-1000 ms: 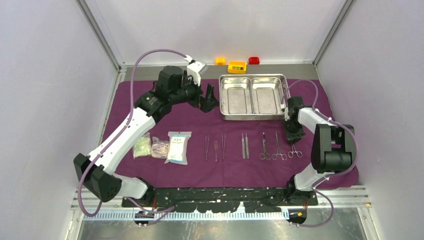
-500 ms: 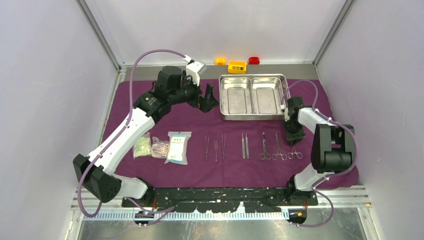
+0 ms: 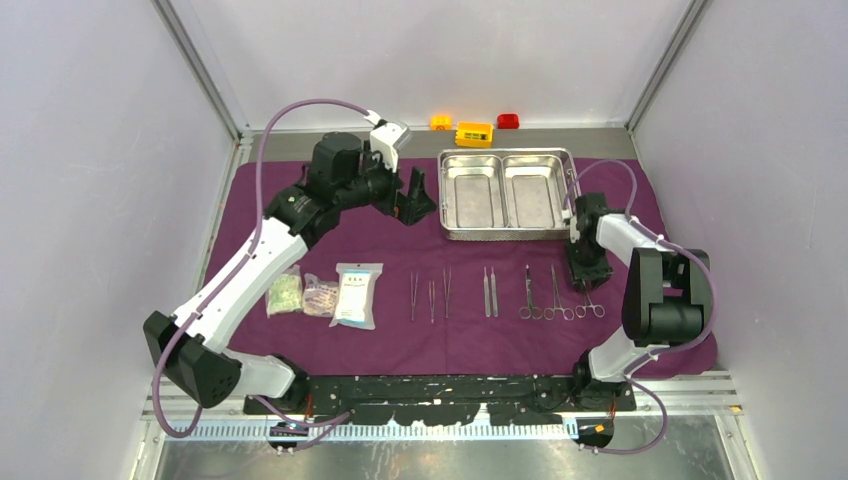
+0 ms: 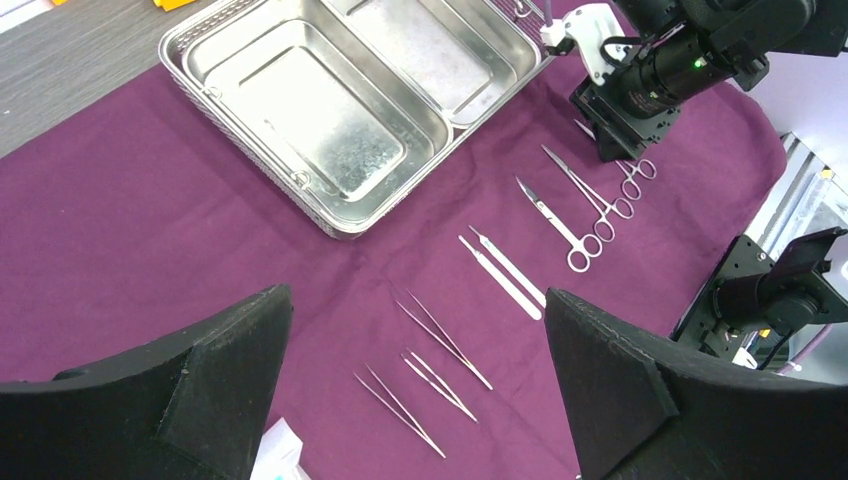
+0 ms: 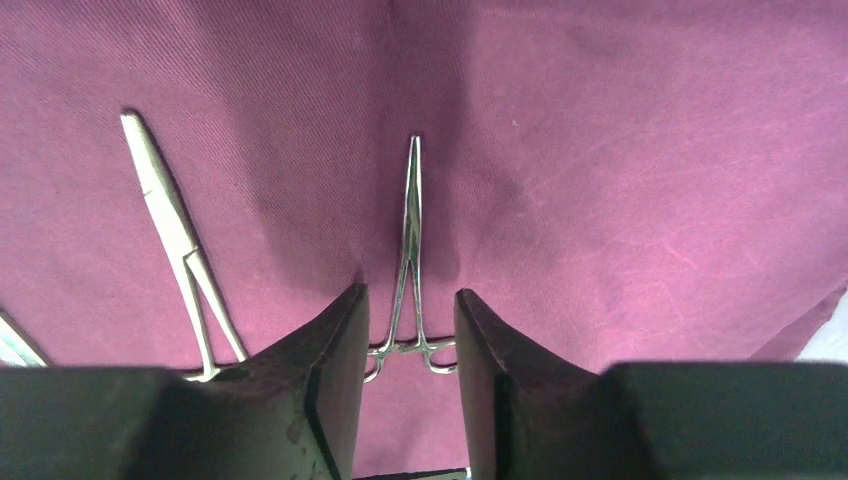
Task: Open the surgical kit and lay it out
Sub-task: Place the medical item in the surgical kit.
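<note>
Right gripper [image 5: 408, 300] — parted, astride clamp [image 5: 411, 200]

Our three cams
Overhead we look down; left wrist eyes the tray [image 4: 320, 120] obliquely, right wrist hugs the cloth [image 5: 620, 150]; all share one clamp [image 5: 410, 220].

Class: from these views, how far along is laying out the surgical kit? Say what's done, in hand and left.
Done: cloth spread, tray empty, packets, tweezers and scissors in a row. In hand: right fingers parted around the rightmost clamp, which lies on the cloth. Left fingers hang open, empty. Remaining: probably only pulling the arms clear.
</note>
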